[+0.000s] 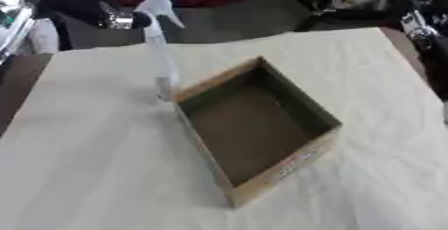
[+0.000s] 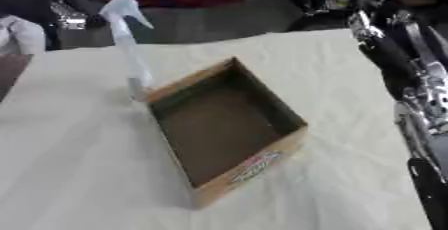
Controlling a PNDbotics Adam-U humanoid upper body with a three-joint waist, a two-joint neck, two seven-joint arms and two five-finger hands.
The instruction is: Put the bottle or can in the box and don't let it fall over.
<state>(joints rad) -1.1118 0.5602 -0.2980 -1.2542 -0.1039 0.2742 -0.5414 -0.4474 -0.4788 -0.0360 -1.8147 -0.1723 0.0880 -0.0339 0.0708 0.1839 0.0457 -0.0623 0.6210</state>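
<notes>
a cream cloth covers the surface (image 1: 96, 174), with dark clutter beyond its far edge. a clear spray bottle (image 1: 160, 44) with a white trigger head stands upright on the cloth, just beside the far left corner of an open cardboard box (image 1: 289, 161), outside it. the right arm (image 2: 411, 74) runs down the right edge; its hand is out of view, and the left hand shows at the top left.
</notes>
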